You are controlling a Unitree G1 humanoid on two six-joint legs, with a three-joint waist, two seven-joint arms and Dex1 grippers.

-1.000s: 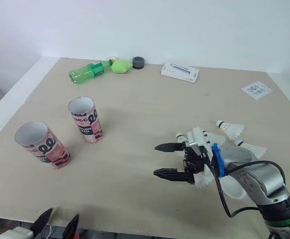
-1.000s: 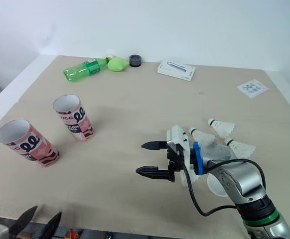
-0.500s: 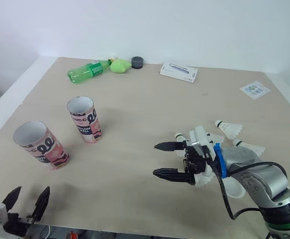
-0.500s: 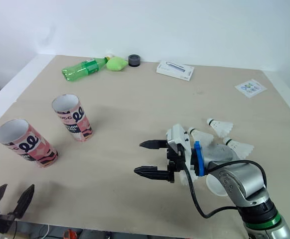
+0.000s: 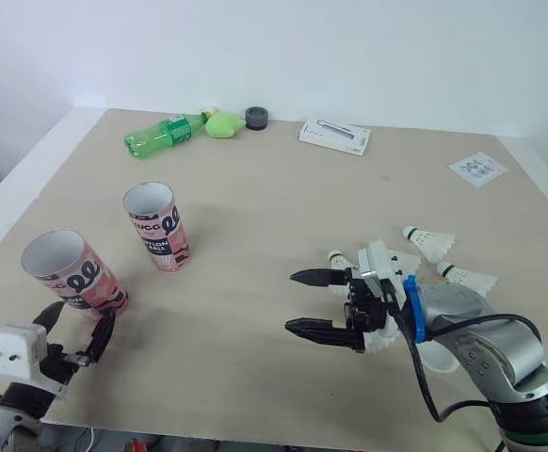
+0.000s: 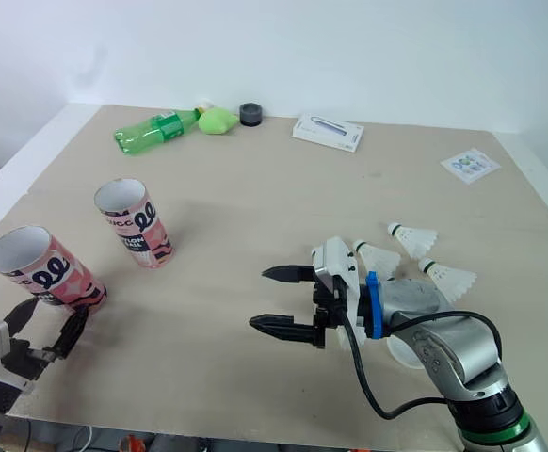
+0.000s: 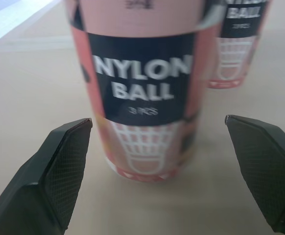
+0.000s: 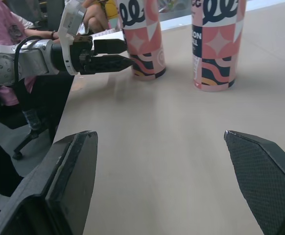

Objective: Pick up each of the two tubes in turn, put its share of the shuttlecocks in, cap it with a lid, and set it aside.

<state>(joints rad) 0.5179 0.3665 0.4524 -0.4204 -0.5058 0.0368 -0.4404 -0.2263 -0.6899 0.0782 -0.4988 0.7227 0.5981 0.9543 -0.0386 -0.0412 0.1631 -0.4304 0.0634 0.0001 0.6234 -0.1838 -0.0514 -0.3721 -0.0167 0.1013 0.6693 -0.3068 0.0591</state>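
Note:
Two pink open-topped tubes stand upright at the table's left: one near the front edge [image 5: 72,271], the other [image 5: 156,226] further in. My left gripper [image 5: 78,318] is open at the base of the nearer tube [image 7: 140,88], its fingers [image 7: 59,166] wide to either side and not touching it. My right gripper [image 5: 312,303] hovers open and empty over the table's middle-right. White shuttlecocks [image 5: 431,242] [image 5: 467,278] lie just behind it, with more partly hidden by the wrist. A white lid [image 6: 401,350] peeks out under the right arm.
At the far edge lie a green bottle [image 5: 166,135], a green lump [image 5: 225,123], a dark round cap [image 5: 255,117] and a white box [image 5: 335,137]. A small printed card [image 5: 476,169] lies far right. A seated person [image 8: 5,29] is beyond the table's left side.
My left gripper has risen from below the table's front edge and come up to the nearer tube's base. The right gripper has hardly moved.

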